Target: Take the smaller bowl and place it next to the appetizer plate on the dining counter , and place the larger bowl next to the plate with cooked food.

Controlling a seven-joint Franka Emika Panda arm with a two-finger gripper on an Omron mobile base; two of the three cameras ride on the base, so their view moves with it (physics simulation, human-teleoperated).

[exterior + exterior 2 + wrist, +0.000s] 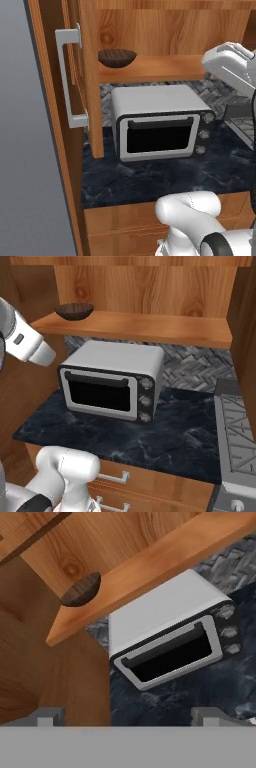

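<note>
Smaller bowl (117,57) sits on the wooden shelf (150,68), upper left of frame; gripper (129,716) spread wide, holding nothing.

The toaster oven (161,122) stands on the bench (150,180), its door facing the bench's front edge, and serves as the landmark. Above the toaster oven runs a shelf (150,67). On that shelf, up and to the left of the toaster oven, sits the smaller bowl (117,56), near the shelf's left end. Left of the toaster oven an open cabinet door (82,75) stands edge-on, its handle (67,77) on the side turned away from the toaster oven. Behind the toaster oven rises the backsplash (195,368). Below the bench's front edge, in front of the toaster oven, are drawers (130,481).
</note>
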